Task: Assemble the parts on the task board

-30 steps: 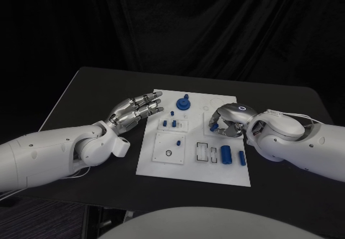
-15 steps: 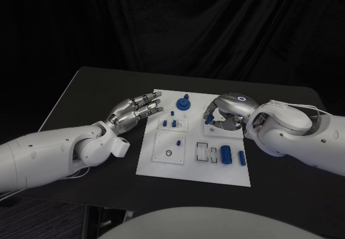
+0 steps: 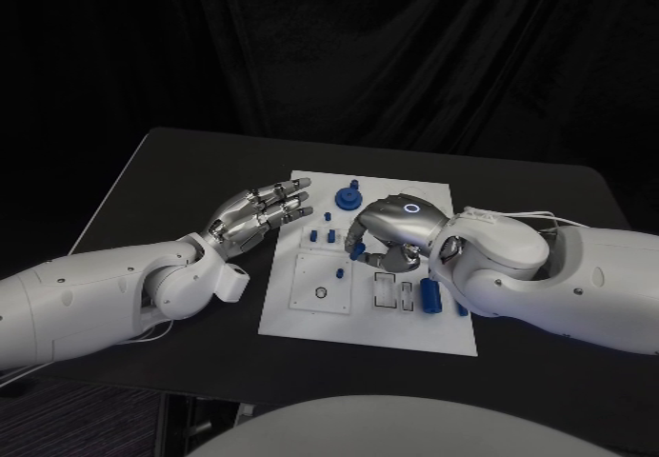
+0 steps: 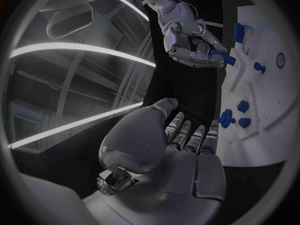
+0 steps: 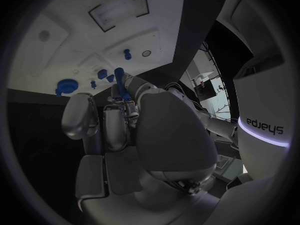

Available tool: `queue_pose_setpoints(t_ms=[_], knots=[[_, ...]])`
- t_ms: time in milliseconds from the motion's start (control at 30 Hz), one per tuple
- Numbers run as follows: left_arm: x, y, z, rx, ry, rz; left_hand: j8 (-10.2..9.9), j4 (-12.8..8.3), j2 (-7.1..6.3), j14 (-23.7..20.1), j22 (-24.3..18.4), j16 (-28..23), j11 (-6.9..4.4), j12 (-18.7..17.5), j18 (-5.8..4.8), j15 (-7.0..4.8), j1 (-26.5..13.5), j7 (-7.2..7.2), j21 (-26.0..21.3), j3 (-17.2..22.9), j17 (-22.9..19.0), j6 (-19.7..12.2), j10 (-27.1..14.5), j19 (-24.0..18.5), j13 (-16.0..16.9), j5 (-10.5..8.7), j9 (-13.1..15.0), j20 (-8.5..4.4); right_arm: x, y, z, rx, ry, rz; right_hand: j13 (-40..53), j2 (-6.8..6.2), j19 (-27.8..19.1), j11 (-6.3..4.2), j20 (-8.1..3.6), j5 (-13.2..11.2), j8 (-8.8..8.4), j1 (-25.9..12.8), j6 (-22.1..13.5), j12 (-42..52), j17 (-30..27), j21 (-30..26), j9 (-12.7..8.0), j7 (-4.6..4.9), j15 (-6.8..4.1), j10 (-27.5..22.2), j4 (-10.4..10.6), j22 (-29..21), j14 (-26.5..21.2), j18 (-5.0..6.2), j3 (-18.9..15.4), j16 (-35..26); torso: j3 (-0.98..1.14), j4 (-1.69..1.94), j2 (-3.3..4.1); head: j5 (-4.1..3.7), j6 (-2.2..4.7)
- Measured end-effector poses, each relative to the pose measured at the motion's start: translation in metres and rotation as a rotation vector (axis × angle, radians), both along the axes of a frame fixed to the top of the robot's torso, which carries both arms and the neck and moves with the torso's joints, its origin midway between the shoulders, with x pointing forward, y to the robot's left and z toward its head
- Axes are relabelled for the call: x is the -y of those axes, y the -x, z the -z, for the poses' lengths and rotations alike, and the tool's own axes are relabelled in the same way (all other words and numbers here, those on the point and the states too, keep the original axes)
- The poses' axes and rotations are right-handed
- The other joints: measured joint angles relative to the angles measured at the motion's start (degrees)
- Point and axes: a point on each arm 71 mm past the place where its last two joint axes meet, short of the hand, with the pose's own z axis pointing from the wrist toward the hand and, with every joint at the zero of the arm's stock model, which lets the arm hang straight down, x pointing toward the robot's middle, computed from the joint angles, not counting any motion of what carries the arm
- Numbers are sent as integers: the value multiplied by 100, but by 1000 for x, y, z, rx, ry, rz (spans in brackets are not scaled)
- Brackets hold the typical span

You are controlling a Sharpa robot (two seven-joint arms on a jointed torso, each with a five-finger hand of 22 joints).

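The white task board [image 3: 347, 320] lies in the middle of the table. My right hand [image 3: 394, 231] hovers over the board's middle and pinches a blue peg [image 3: 357, 250] in its fingertips; the left wrist view shows that hand [image 4: 189, 39] with the peg [image 4: 222, 58], and the right wrist view shows the peg [image 5: 120, 86] sticking out of the fingers above the board [image 5: 75, 30]. My left hand [image 3: 261, 213] is held open beside the board's left edge, with nothing in it. A round blue part [image 3: 350, 197] stands at the board's far end.
Small blue pegs [image 3: 326, 234] stand in a left plate of the board. A blue cylinder [image 3: 431, 296] lies near the board's right side, beside two rectangular slots [image 3: 393, 288]. A ring [image 3: 320, 293] sits on the near-left plate. Bare black table [image 3: 179, 181] surrounds the board.
My right hand has carried the blue peg leftward, from the board's right side to its middle. The left hand has stayed where it was.
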Motion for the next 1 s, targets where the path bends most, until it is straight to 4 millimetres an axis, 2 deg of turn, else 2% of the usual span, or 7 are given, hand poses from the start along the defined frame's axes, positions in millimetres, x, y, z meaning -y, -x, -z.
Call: queue_pose_setpoints(t_ms=[167, 200, 500, 1000], knots=[[0, 1, 0, -1, 1, 1, 0, 14, 0, 0, 20, 17, 15, 16, 0, 0, 0, -6, 1, 14, 4, 34, 14, 38, 0, 0, 0, 2, -20, 6, 5, 10, 17, -55, 1, 0, 0, -22, 0, -22, 0, 0, 21, -7, -6, 0, 22, 21, 0, 22, 0, 0, 0, 0, 0, -22, 1, 7, 2, 6, -1], [1, 1, 0, -1, 1, 1, 0, 14, 0, 0, 22, 17, 18, 23, 0, 0, 0, 0, 1, 14, 5, 41, 17, 38, -1, 0, 0, 2, -23, 7, 6, 11, 19, -62, 1, 0, 0, -47, 0, -22, 0, 0, 21, -29, -6, 0, 22, 21, 0, 47, 0, 0, 0, 0, 0, -22, 1, 7, 2, 13, -1], [0, 2, 0, -2, 2, 0, 22, 12, 0, 20, 22, 17, -1, 49, 1, 20, 0, -16, 1, 45, 5, 65, 39, 38, 4, 20, 6, 2, -46, 14, 18, 6, 28, -120, 2, -1, 0, -60, 0, -22, 23, -1, 21, -51, -6, 0, 55, 21, 0, 60, 0, -1, 0, 0, 0, -22, 5, 10, 1, 36, -1], [-1, 2, 0, -1, 0, -3, 22, 27, 0, 19, 7, 17, 20, 71, 0, 20, 0, 1, 1, 61, 5, 82, 60, 37, 10, 20, 5, 2, -51, 18, 39, -29, 50, -132, 7, -1, -21, -32, -20, -67, 44, -1, 21, -49, 10, 0, 155, 21, -21, 91, -16, -1, 21, 0, -17, -22, 3, 10, 8, 77, -1]])
